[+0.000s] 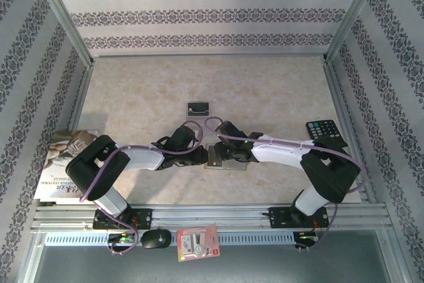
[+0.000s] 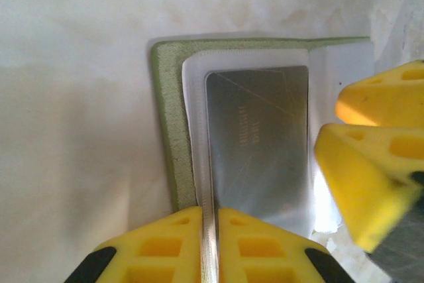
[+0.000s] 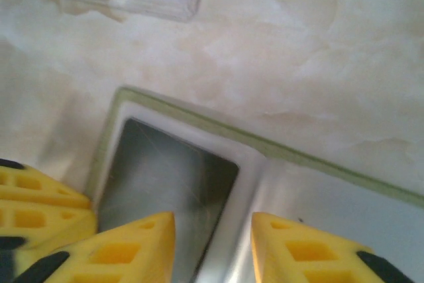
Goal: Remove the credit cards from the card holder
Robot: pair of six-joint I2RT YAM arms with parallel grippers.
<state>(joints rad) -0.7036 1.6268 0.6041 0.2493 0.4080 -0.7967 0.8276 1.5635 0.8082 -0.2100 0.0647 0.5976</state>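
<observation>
My left gripper (image 2: 209, 215) is pinched nearly shut on a thin edge, which I take to be the near edge of the grey card (image 2: 258, 137). That card lies mostly inside the pale pocket of the open card holder (image 2: 165, 117), flat on the table (image 1: 278, 91) between the 2 arms. Beyond the holder, 1 black card (image 1: 198, 108) lies in a clear plastic case, so I judge this to be card 2 of 2. My right gripper (image 3: 213, 225) stands partly open over the holder's fold, gripping nothing that I can see. Next I need a straight pull along the pocket while the right fingers pin the holder down.
</observation>
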